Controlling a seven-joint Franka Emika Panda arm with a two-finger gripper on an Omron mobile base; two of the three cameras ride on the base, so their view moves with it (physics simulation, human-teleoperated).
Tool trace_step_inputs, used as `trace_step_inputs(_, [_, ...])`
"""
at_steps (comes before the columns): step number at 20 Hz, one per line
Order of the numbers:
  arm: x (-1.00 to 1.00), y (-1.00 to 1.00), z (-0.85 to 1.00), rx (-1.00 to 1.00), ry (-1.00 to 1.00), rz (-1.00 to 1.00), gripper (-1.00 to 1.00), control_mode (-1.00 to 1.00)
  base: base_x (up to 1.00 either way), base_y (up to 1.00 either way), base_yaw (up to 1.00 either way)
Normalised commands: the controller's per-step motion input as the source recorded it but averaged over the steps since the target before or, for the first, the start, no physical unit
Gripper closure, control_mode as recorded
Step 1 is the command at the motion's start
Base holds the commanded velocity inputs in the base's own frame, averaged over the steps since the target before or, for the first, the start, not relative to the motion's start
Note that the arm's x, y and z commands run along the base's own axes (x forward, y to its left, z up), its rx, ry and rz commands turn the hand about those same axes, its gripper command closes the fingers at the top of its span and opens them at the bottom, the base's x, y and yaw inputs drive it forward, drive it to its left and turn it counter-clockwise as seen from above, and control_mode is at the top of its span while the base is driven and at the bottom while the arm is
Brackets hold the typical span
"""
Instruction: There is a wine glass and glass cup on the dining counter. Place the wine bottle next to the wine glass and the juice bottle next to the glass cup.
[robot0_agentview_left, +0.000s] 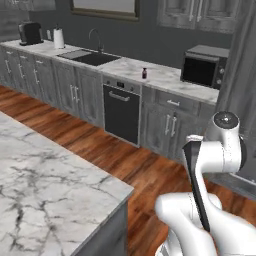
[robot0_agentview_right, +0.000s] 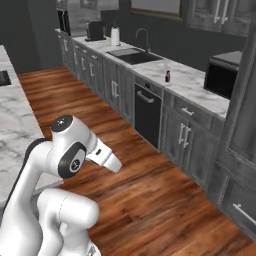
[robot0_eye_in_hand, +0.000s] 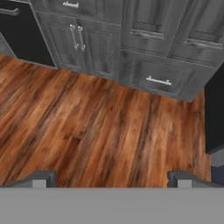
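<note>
The dining counter (robot0_agentview_left: 50, 185) is a white marble top with grey veins at the left of the left base view; its edge (robot0_agentview_right: 15, 125) also shows at the left of the right base view. The stretch of it in view is bare. A small reddish juice bottle (robot0_agentview_left: 144, 73) with a dark cap stands on the far wall counter, right of the sink, also seen as the juice bottle (robot0_agentview_right: 167, 76). The wine bottle, wine glass and glass cup are out of view. My gripper (robot0_eye_in_hand: 111, 180) is open, holds nothing, and hangs over the wooden floor facing grey cabinet doors.
Along the wall runs a marble counter with a sink (robot0_agentview_left: 92, 57), a black dishwasher (robot0_agentview_left: 121, 112) below it, a microwave (robot0_agentview_left: 202, 67), a paper towel roll (robot0_agentview_left: 59, 38) and a coffee machine (robot0_agentview_left: 30, 33). A wooden floor aisle (robot0_agentview_left: 125, 160) separates both counters.
</note>
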Motion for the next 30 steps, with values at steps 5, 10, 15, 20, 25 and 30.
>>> trace_step_inputs(5, [0.0,0.0,0.0,0.0,0.0,0.0,-1.0,1.0,0.53,-0.45,0.28])
trace_step_inputs(10, [0.0,0.0,0.0,0.0,0.0,0.0,-1.0,1.0,0.53,-0.45,0.28])
trace_step_inputs(15, [0.0,0.0,0.0,0.0,0.0,0.0,-1.0,1.0,0.53,-0.45,0.27])
trace_step_inputs(20, [0.0,0.0,0.0,0.0,0.0,0.0,-1.0,1.0,0.52,-0.4,0.36])
trace_step_inputs(25, [0.0,0.0,0.0,0.0,0.0,0.0,-1.0,1.0,0.52,-0.28,0.5])
trace_step_inputs(30, [0.0,0.0,0.0,0.0,0.0,0.0,-1.0,1.0,0.53,-0.31,0.45])
